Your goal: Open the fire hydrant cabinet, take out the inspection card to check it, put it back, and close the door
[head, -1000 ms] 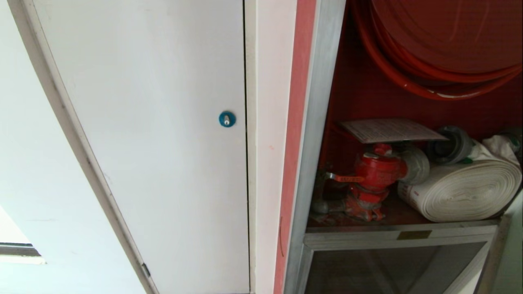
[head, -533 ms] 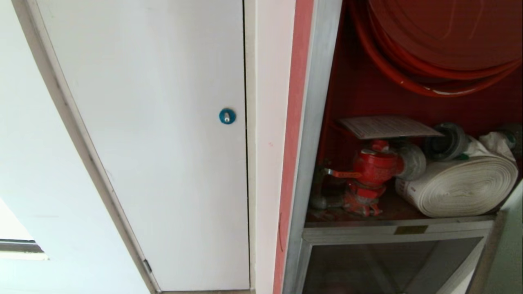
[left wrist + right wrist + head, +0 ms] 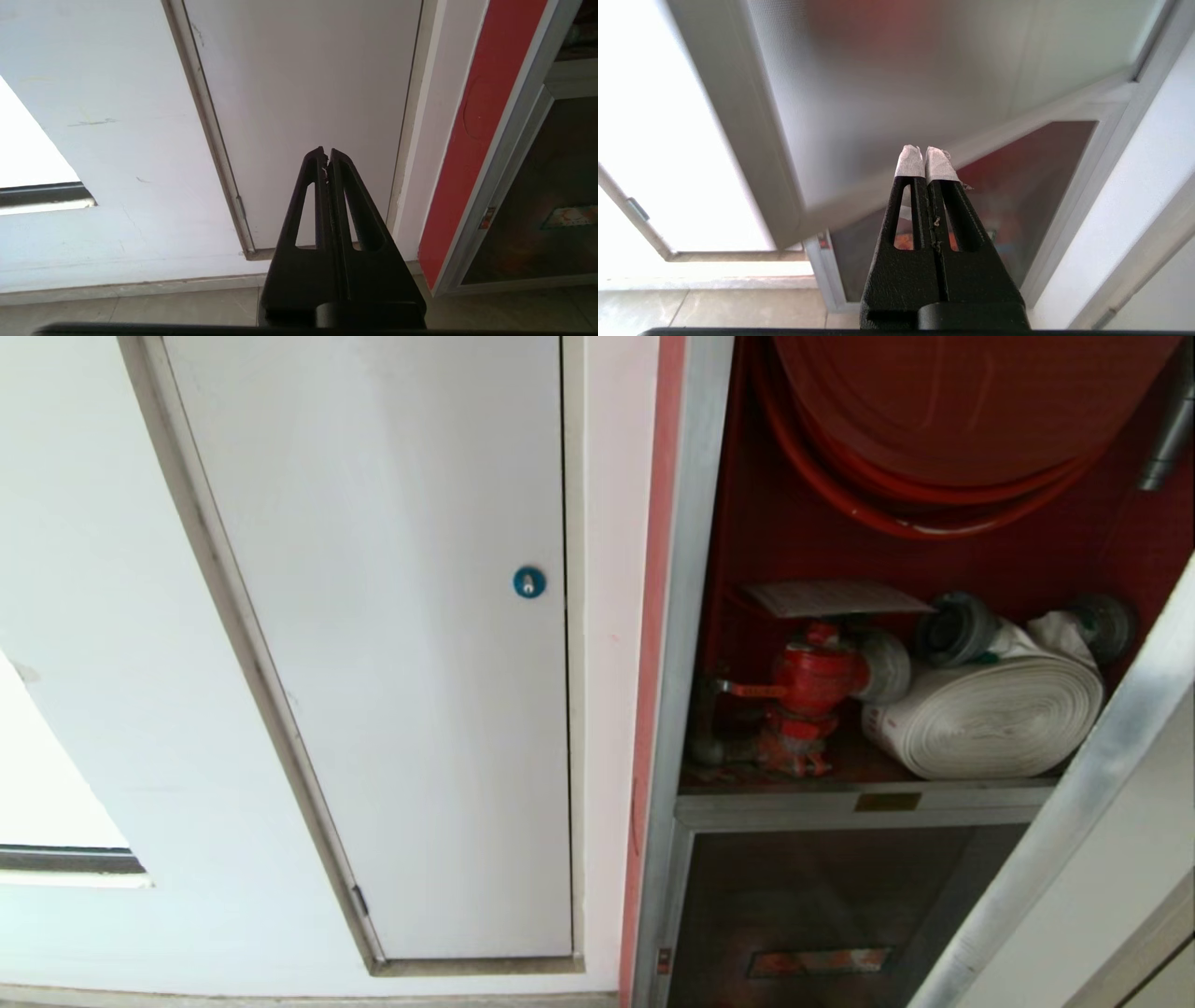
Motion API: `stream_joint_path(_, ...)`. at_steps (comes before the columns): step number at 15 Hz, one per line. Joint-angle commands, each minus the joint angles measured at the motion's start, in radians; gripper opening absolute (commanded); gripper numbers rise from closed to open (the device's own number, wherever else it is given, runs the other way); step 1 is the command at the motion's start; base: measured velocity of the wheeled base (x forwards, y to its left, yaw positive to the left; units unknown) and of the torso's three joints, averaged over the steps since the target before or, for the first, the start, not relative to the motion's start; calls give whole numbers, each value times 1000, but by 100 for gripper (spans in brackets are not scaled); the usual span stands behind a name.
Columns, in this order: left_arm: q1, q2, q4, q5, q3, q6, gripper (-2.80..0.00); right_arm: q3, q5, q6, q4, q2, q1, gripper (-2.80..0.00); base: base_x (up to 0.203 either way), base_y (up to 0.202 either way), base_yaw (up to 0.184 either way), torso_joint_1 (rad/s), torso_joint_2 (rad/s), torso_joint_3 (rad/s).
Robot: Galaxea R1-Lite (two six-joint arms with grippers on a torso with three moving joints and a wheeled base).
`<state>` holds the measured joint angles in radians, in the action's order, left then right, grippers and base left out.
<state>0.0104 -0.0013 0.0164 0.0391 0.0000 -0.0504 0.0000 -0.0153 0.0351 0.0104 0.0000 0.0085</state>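
The fire hydrant cabinet point(image 3: 686, 616) stands open, showing its red inside. The inspection card point(image 3: 836, 598) lies flat on top of the red valve point(image 3: 812, 677), beside the white rolled hose point(image 3: 990, 719) and under the red hose reel point(image 3: 952, 401). The door point(image 3: 1083, 803) is swung out, and its silver frame crosses the lower right of the head view. My right gripper point(image 3: 923, 151) is shut and empty, low in front of the door's glass point(image 3: 887, 84). Also shut and empty, my left gripper point(image 3: 326, 154) faces the white wall door. Neither gripper shows in the head view.
A plain white door with a blue lock point(image 3: 528, 582) is left of the cabinet. A smaller glass door point(image 3: 822, 905) with a red label strip sits below the cabinet shelf. Tiled floor point(image 3: 140, 308) runs along the wall's foot.
The whole head picture has shifted: the cabinet's contents sit smaller and further up and left, the floor edge and the open door's frame have come into view. The camera moved; the cabinet door swung toward the cabinet, and the other things kept still.
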Motion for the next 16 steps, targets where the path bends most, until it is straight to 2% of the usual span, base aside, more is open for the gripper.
stream_joint_path(1,0,2,0,-1,12,0,-280,3,0,0,0,2,1,-280,-200,0,2,2,3,7)
stream_joint_path(16,0,3,1,-1,12,0,-280,3,0,0,0,2,1,-280,-195,0,0,1,3,3)
